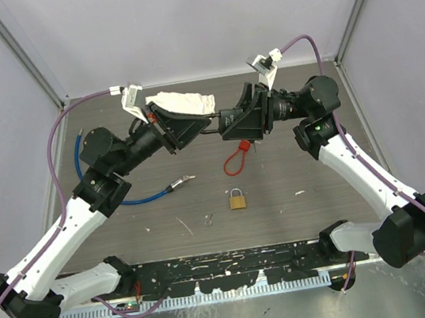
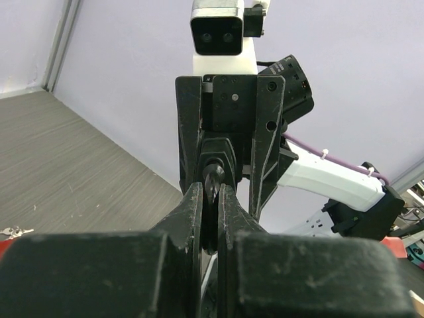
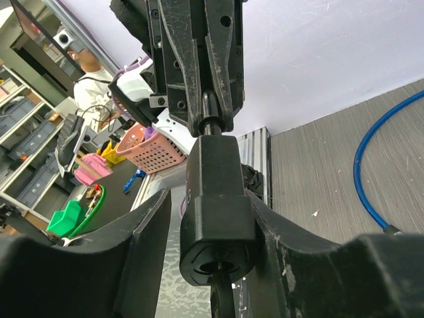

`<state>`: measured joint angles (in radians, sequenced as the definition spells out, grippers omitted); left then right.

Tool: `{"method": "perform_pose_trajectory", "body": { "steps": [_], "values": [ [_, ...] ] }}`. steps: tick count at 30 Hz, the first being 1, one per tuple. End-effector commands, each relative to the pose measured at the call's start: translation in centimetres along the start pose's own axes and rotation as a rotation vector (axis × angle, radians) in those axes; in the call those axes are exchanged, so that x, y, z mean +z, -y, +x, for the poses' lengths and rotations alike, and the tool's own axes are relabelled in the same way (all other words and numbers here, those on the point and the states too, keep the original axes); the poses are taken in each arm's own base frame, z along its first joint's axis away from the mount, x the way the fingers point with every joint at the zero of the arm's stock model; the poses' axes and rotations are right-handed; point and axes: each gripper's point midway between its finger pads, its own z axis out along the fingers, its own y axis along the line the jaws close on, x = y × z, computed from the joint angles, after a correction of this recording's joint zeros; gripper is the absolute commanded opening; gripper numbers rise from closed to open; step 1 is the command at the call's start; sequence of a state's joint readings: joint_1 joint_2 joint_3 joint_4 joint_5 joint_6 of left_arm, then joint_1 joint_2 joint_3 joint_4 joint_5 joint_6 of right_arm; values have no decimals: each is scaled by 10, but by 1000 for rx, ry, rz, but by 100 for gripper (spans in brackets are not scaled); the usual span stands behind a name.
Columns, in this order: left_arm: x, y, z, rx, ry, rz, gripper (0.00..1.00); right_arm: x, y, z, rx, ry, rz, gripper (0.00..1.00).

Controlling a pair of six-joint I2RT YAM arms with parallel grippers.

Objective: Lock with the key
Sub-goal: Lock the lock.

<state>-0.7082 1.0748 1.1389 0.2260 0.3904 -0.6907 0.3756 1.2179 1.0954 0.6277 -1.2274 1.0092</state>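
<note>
A black lock body point(image 3: 215, 199) hangs in the air between my two grippers above the far middle of the table. A black key point(image 3: 222, 295) sticks out of its right end, and a red loop point(image 1: 236, 158) lies on the table below it. My left gripper point(image 2: 211, 193) is shut on the dark metal shaft point(image 2: 214, 177) that enters the lock's left end. My right gripper point(image 3: 211, 218) stands around the lock body. Its right finger point(image 3: 278, 232) touches the body, and a gap shows between the body and its left finger point(image 3: 149, 232). In the top view the two grippers meet nose to nose point(image 1: 220, 126).
A brass padlock point(image 1: 237, 199) lies on the table in front of the grippers, with small keys point(image 1: 209, 219) to its left. A blue cable point(image 1: 142, 197) curls on the left half of the table. A white cloth point(image 1: 180, 102) lies behind the left wrist. Purple walls close the sides and back.
</note>
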Motion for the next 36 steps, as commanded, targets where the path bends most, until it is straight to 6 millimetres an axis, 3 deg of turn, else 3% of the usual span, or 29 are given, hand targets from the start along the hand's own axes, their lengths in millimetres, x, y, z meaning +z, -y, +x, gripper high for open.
{"method": "perform_pose_trajectory", "body": {
  "steps": [1, 3, 4, 6, 7, 12, 15, 20, 25, 29, 32, 36],
  "values": [
    [1, -10, -14, 45, 64, -37, 0, 5, -32, -11, -119, 14, -71, 51],
    [1, -11, -13, 43, 65, -35, 0, 5, -31, -11, -119, 17, -69, 44],
    [1, -11, -12, 42, 66, -32, 0, 5, -31, -11, -124, 21, -70, 36],
    [1, -12, -10, 35, 64, -27, 0, 5, -31, -11, -137, 26, -72, 8],
    [1, -12, -10, 34, 66, -26, 0, 5, -31, -10, -145, 28, -74, 2],
    [-3, -13, -11, 42, 82, -27, 3, 4, -31, -6, -180, 16, -80, 1],
    [-9, -13, -13, 50, 101, -36, 33, 2, -32, -3, -219, 15, -75, 1],
    [-30, -6, 1, 164, 77, 9, 96, -2, -24, 3, -310, -22, -42, 1],
    [-56, 14, 51, 315, -80, 221, 98, -10, -10, 17, -397, -117, 15, 1],
    [-67, 24, 78, 400, -83, 386, 98, -11, -7, 25, -432, -142, 16, 1],
    [-67, 27, 93, 510, -47, 459, 98, -9, -7, 31, -459, -162, 15, 1],
    [-52, 11, 100, 544, -46, 412, 98, -6, -5, 42, -488, -194, 19, 1]
  ]
}}
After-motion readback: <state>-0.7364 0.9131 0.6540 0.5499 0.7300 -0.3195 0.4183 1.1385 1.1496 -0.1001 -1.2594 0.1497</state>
